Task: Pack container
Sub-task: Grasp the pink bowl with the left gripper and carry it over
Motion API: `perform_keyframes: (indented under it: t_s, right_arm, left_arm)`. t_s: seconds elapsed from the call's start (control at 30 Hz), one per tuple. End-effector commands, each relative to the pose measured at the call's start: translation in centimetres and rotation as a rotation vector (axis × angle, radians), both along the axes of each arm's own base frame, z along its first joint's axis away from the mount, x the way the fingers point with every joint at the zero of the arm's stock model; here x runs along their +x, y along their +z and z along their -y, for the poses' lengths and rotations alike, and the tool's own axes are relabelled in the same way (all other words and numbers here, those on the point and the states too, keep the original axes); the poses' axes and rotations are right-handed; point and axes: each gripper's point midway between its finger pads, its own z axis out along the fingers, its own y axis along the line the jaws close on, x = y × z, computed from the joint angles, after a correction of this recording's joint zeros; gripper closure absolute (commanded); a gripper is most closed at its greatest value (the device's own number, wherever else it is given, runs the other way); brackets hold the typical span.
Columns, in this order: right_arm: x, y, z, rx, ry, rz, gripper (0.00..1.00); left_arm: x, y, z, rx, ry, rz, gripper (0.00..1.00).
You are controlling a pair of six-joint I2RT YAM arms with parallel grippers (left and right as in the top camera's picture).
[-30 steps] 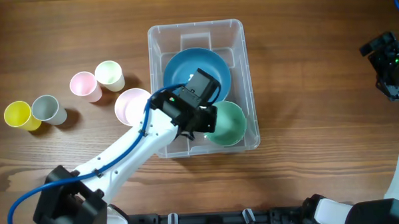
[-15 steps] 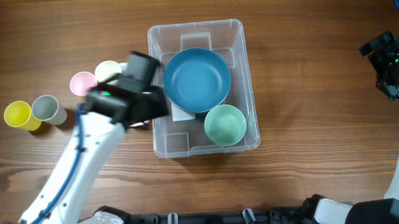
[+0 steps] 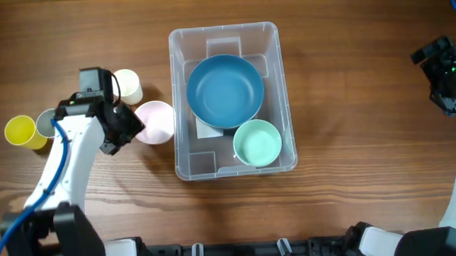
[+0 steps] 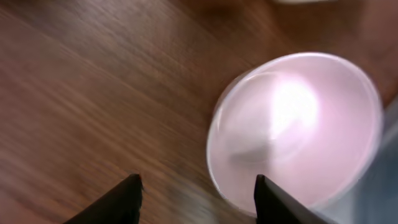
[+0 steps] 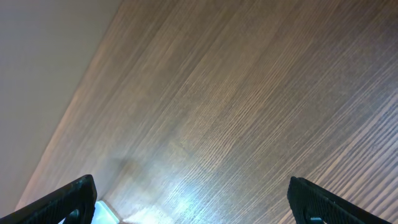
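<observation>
- the left arm [image 3: 62,172] rises from the near-left corner of the table [image 3: 352,207] and bends at the wrist towards the container [image 3: 176,156].
- the left gripper [image 3: 128,128] sits low over the wood just left of the pink bowl [image 3: 155,121]. in the blurred wrist view its two fingers stand well apart with bare table between them and nothing held; the bowl lies just ahead and to the right.
- the right gripper [image 3: 432,58] is folded back at the far right edge, well apart from everything. its wrist view shows the jaws spread wide over bare wood, holding nothing.
- the container stands mid-table, upright, holding a blue bowl [image 3: 225,90] at its far end and a green bowl [image 3: 257,142] in its near-right corner.
- the pink bowl sits just beside the container's left wall; contact cannot be told.
- a cream cup [image 3: 126,86], grey cup [image 3: 45,122] and yellow cup [image 3: 20,131] crowd the left side around the arm.
- open wood lies between the container and the right arm, and along the near edge.
</observation>
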Motion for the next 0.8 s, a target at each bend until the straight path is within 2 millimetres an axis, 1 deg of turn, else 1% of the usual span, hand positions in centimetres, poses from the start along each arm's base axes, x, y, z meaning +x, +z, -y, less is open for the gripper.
perform_keyframes:
  t_s: [0.0, 0.07, 0.1, 0.17, 0.2, 0.27, 0.33, 0.4, 0.47, 0.53, 0.63, 0.7, 0.73, 0.77]
  right_arm:
    - [0.1, -0.1, -0.1, 0.01, -0.003, 0.003, 0.0]
    - [0.1, -0.1, -0.1, 0.01, -0.003, 0.003, 0.01]
    - [0.1, -0.1, -0.1, 0.01, -0.003, 0.003, 0.0]
    - [0.1, -0.1, -0.1, 0.01, -0.003, 0.003, 0.0]
    - [0.1, -0.1, -0.1, 0.01, -0.003, 0.003, 0.0]
    - [0.1, -0.1, -0.1, 0.01, -0.003, 0.003, 0.0]
    - [0.1, -0.1, -0.1, 0.01, -0.003, 0.003, 0.0]
    - [0.1, -0.1, -0.1, 0.01, -0.003, 0.003, 0.0]
    - [0.1, -0.1, -0.1, 0.01, -0.003, 0.003, 0.0]
    - [0.1, -0.1, -0.1, 0.01, -0.003, 0.003, 0.0]
    - [0.1, -0.1, -0.1, 0.01, -0.003, 0.003, 0.01]
    - [0.1, -0.1, -0.1, 0.01, -0.003, 0.003, 0.0]
    - [0.1, -0.1, -0.1, 0.01, -0.003, 0.003, 0.0]
    - [0.1, -0.1, -0.1, 0.01, -0.003, 0.003, 0.0]
  left_arm:
    - [-0.2, -3.3, 0.6, -0.033, -0.042, -0.047, 0.46]
    - [0.2, -4.7, 0.5, -0.034, -0.044, -0.056, 0.53]
    - [0.3, -5.3, 0.5, -0.035, -0.045, -0.065, 0.59]
    - [0.4, -6.3, 0.5, -0.037, -0.044, -0.084, 0.66]
    - [0.3, -6.7, 0.5, -0.038, -0.044, -0.094, 0.71]
    - [0.0, -7.1, 0.6, -0.04, -0.044, -0.114, 0.91]
    - [-0.3, -6.9, 0.6, -0.041, -0.044, -0.124, 0.96]
    - [-0.7, -6.1, 0.6, -0.041, -0.044, -0.127, 0.96]
    - [-1.1, -4.7, 0.6, -0.038, -0.044, -0.119, 0.96]
    - [-1.5, -2.4, 0.4, -0.025, -0.042, -0.105, 0.96]
    - [-1.7, 2.6, 0.0, 0.007, -0.04, -0.035, 0.96]
    - [-1.3, 6.6, 0.0, 0.022, -0.061, 0.066, 0.96]
    - [-1.0, 8.8, 0.2, 0.033, -0.081, 0.138, 0.96]
    - [-0.7, 10.1, 0.3, 0.038, -0.093, 0.182, 0.96]
